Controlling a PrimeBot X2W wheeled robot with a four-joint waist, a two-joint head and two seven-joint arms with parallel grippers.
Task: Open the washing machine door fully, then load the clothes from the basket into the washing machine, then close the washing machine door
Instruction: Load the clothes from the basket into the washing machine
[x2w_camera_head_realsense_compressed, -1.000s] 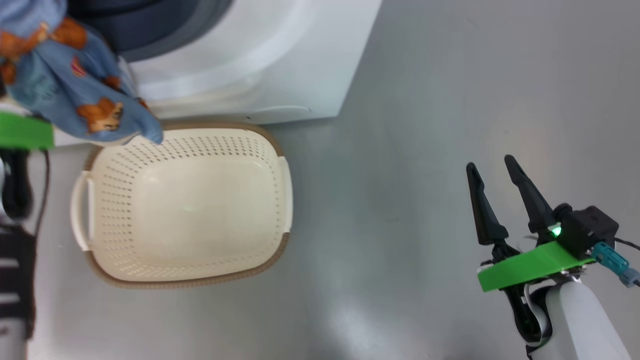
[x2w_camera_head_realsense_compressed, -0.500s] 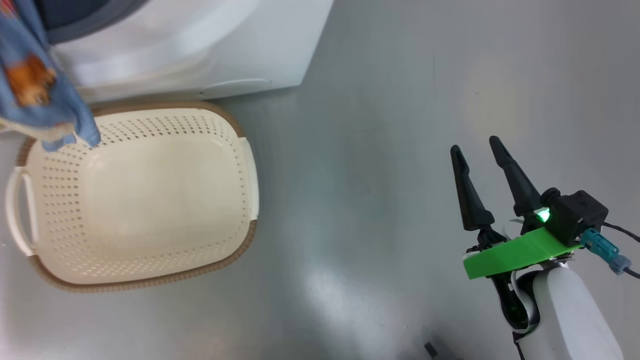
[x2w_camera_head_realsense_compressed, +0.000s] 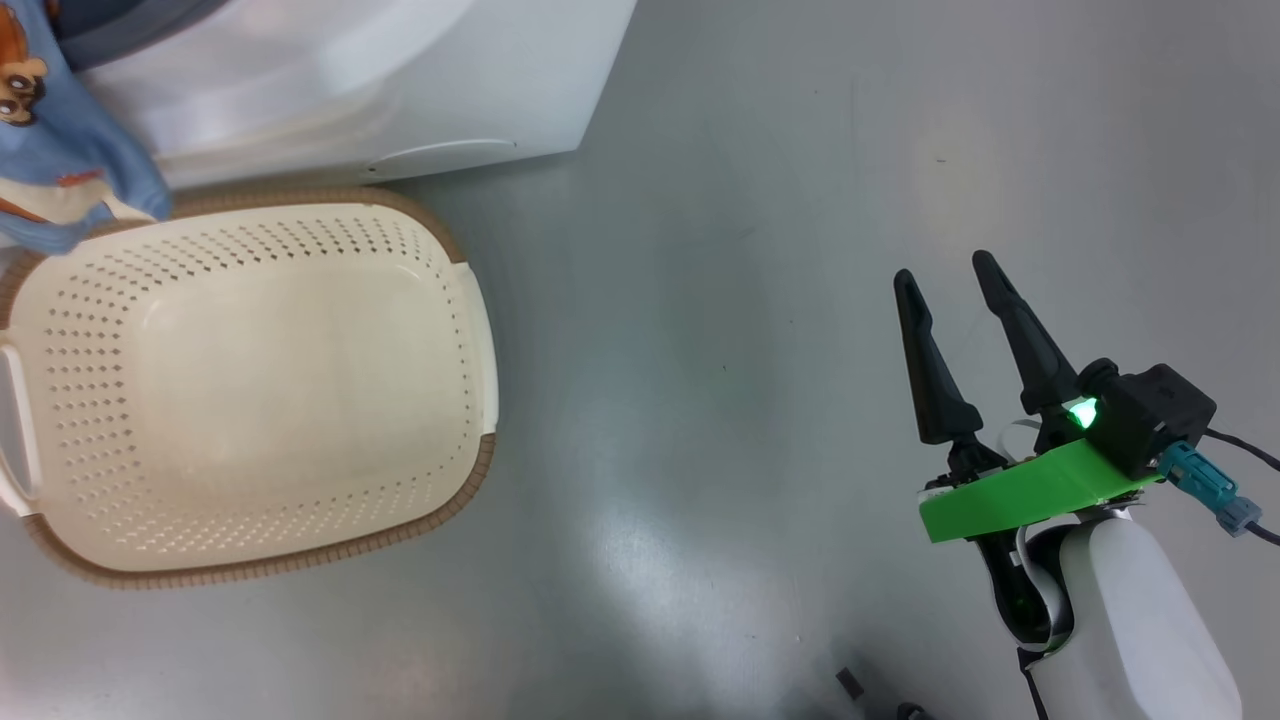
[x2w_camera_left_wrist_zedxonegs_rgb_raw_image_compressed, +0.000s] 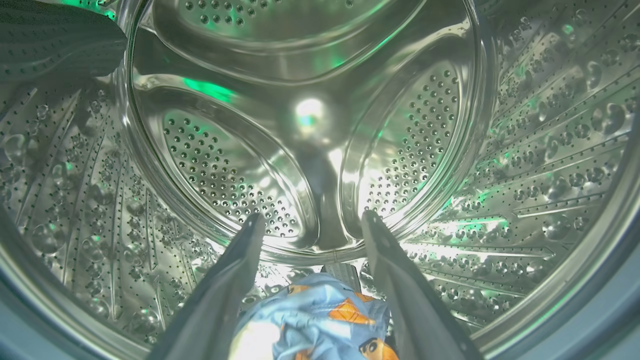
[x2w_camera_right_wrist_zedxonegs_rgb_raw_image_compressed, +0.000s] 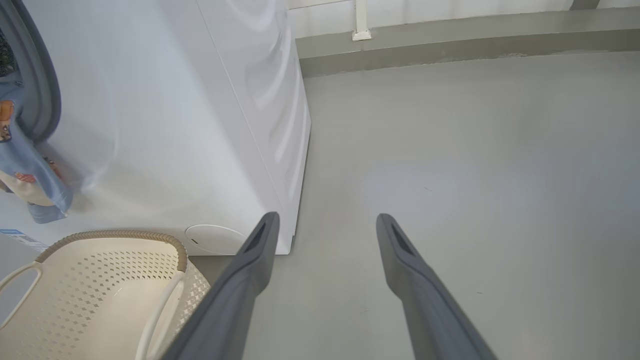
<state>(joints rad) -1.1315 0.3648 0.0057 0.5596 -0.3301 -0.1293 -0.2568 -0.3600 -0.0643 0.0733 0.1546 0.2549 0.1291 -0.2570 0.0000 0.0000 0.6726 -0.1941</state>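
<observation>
Left gripper (x2w_camera_left_wrist_zedxonegs_rgb_raw_image_compressed: 312, 217) sits inside the drum (x2w_camera_left_wrist_zedxonegs_rgb_raw_image_compressed: 310, 110) of the washing machine. Its two dark fingers (x2w_camera_left_wrist_zedxonegs_rgb_raw_image_compressed: 225, 290) are spread wide, tips pointing at the drum's back wall. We see the clothes (x2w_camera_left_wrist_zedxonegs_rgb_raw_image_compressed: 320, 320) bunched low between the finger bases, blue with orange figures. The gap is wide, so the fabric is not clamped; we cannot tell if it brushes a finger. Perforated steel all round, with green glints on it and a bright spot at the hub.

Right gripper (x2w_camera_head_realsense_compressed: 944, 270) hangs over the grey floor (x2w_camera_head_realsense_compressed: 700, 300), well apart from the other things, fingers wide with bare floor between them. There is a green bracket (x2w_camera_head_realsense_compressed: 1020, 490) at its wrist and a small green light lit beside it. Right wrist view agrees: the gap between the fingers shows floor.

Outward in head view, the basket (x2w_camera_head_realsense_compressed: 478, 470) stands on the floor at left, just in front of the washing machine (x2w_camera_head_realsense_compressed: 400, 80). Its far brown rim is near or touching the white front panel; we cannot tell which. Part of the clothes (x2w_camera_head_realsense_compressed: 60, 160) hangs at the top-left corner, draped down the machine's front and over the basket's far-left rim corner.

In right wrist view the same blue fabric (x2w_camera_right_wrist_zedxonegs_rgb_raw_image_compressed: 25, 170) trails out of the opening past the grey gasket (x2w_camera_right_wrist_zedxonegs_rgb_raw_image_compressed: 47, 90) and down the white front. Its end hangs above the basket rim (x2w_camera_right_wrist_zedxonegs_rgb_raw_image_compressed: 115, 235). A round cover (x2w_camera_right_wrist_zedxonegs_rgb_raw_image_compressed: 212, 239) sits low on the front panel, near the machine's corner.
</observation>
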